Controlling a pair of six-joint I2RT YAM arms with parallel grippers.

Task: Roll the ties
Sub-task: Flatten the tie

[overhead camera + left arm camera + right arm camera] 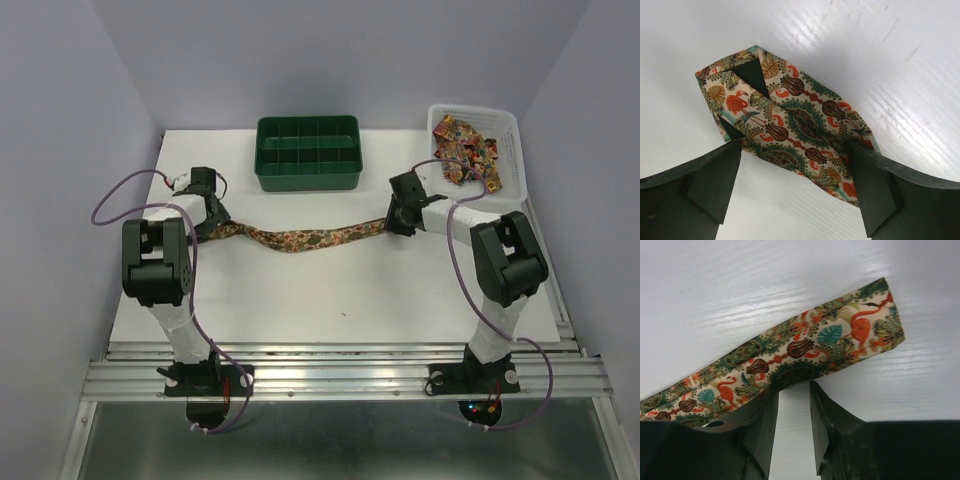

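One tie, patterned in red, gold and green, lies stretched across the white table between my two grippers. My left gripper is at its wide left end. In the left wrist view the gripper stands wide open, and the tie's wide end spans the gap, its edges touching both fingertips. My right gripper is at the tie's right end. In the right wrist view the gripper stands a narrow gap apart, with the near edge of the tie just beyond the tips. More ties lie heaped in the basket.
A green compartment tray stands at the back centre, just behind the stretched tie. A white basket sits at the back right corner, close behind the right arm. Purple walls close in the left, right and back sides.
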